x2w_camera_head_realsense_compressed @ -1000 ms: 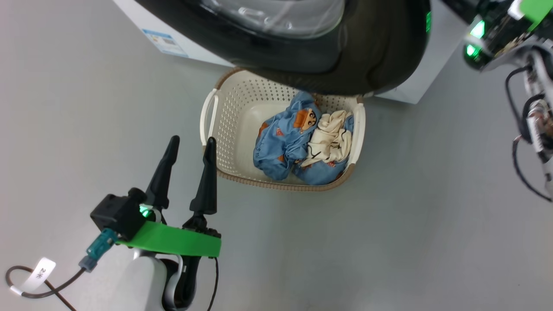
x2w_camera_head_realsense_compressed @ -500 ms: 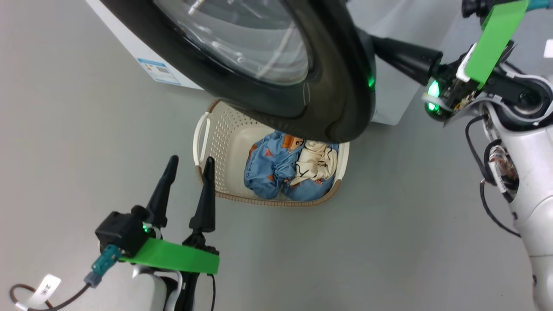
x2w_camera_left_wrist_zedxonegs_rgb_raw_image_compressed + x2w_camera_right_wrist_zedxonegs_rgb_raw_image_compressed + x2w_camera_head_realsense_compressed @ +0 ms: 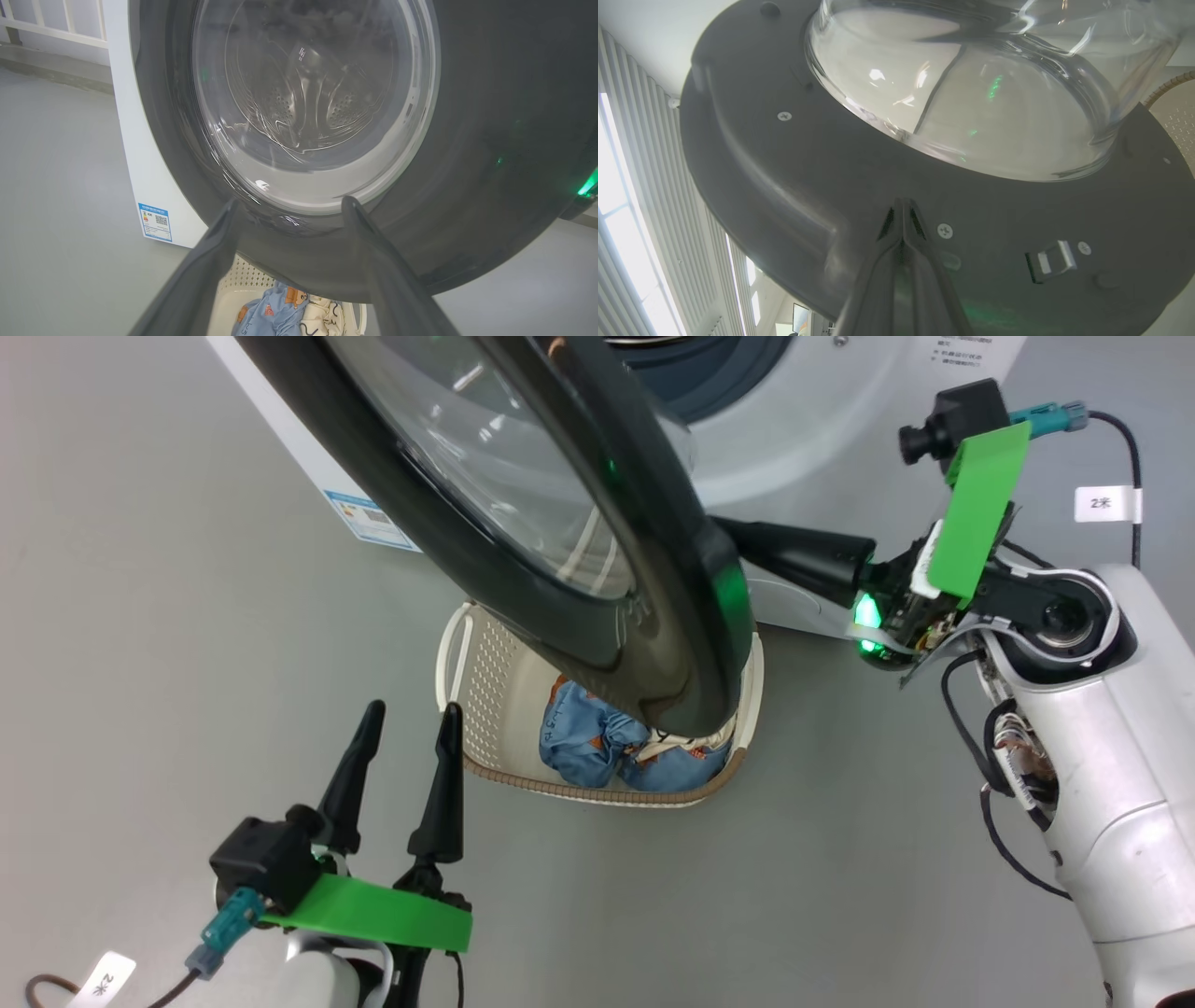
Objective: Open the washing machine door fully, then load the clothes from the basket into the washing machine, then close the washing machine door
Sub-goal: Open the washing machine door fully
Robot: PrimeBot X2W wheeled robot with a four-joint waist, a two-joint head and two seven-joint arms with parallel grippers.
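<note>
Black-rimmed and glossy, the washing machine door (image 3: 672, 579) stands partly open.

1 basket (image 3: 476, 691), 2 clothes (image 3: 583, 747) inside it, 1 washing machine (image 3: 822, 457) behind it, 1 washing machine door (image 3: 672, 616) over it, 1 left gripper (image 3: 413, 707), 1 right gripper (image 3: 902, 201).

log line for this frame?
step: door part open | right gripper: shut, at door inner face | left gripper: open | clothes: in basket

A smooth grey floor (image 3: 840, 896), a white railing (image 3: 56, 34) behind, and bright windows (image 3: 612, 205) between pale slatted panels (image 3: 649, 121).
</note>
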